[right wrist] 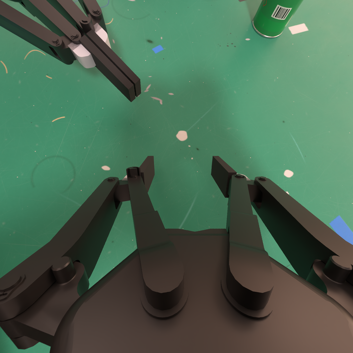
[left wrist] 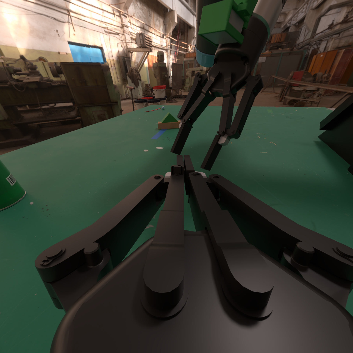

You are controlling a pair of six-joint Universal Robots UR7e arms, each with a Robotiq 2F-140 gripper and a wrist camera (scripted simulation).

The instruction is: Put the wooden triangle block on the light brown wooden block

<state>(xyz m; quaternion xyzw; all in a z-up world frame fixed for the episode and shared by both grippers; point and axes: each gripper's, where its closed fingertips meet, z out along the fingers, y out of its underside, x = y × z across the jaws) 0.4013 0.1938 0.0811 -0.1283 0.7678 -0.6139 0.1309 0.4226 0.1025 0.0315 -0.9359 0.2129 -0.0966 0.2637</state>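
In the left wrist view a green triangle block (left wrist: pixel 168 118) rests on top of a light brown wooden block (left wrist: pixel 168 125) far off on the green table (left wrist: pixel 95 172). My left gripper (left wrist: pixel 183 157) is shut and empty, low over the table. It also shows in the right wrist view (right wrist: pixel 135 91) at the upper left. My right gripper (right wrist: pixel 183 159) is open and empty above bare table. It shows in the left wrist view (left wrist: pixel 191 160) just beyond my left fingertips, pointing down. Neither gripper touches the blocks.
A green can with a barcode label stands at the left (left wrist: pixel 9 189) and shows in the right wrist view (right wrist: pixel 273 19). A dark object (left wrist: pixel 340 133) stands at the table's right. Blue tape (left wrist: pixel 158 133) lies near the blocks. Workshop machinery lies beyond the table edge.
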